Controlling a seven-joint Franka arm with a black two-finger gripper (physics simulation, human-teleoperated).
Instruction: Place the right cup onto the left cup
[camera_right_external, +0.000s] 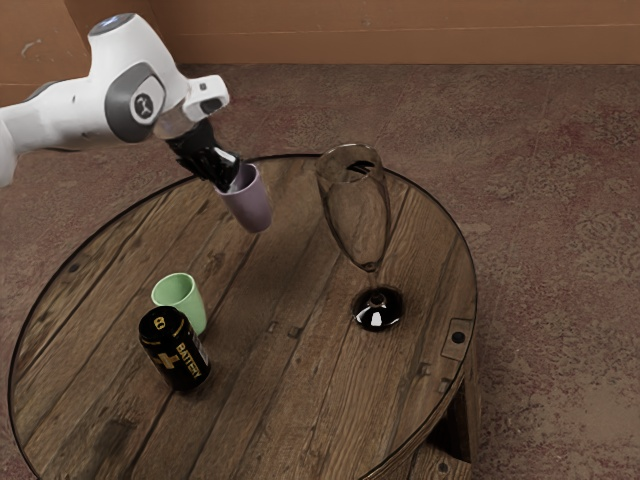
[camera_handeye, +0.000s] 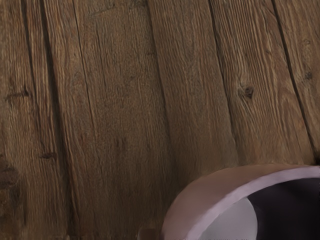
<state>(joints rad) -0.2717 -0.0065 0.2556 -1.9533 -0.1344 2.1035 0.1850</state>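
At the far side of the table, my gripper (camera_right_external: 225, 177) is at the rim of the purple cup (camera_right_external: 253, 207), over its edge nearest the arm. Its state cannot be made out there. Close under my hand, the purple cup (camera_handeye: 192, 206) shows its pale rim and dark inside in the wrist view. The green cup (camera_right_external: 182, 296) stands upright on the table toward the exterior view's lower left, its lower part partly hidden by a black can.
The black battery-labelled can (camera_right_external: 176, 352) stands in front of the green cup. A tall clear glass (camera_right_external: 359, 215) with a dark base stands toward the exterior view's right on the round wooden table (camera_right_external: 290, 375).
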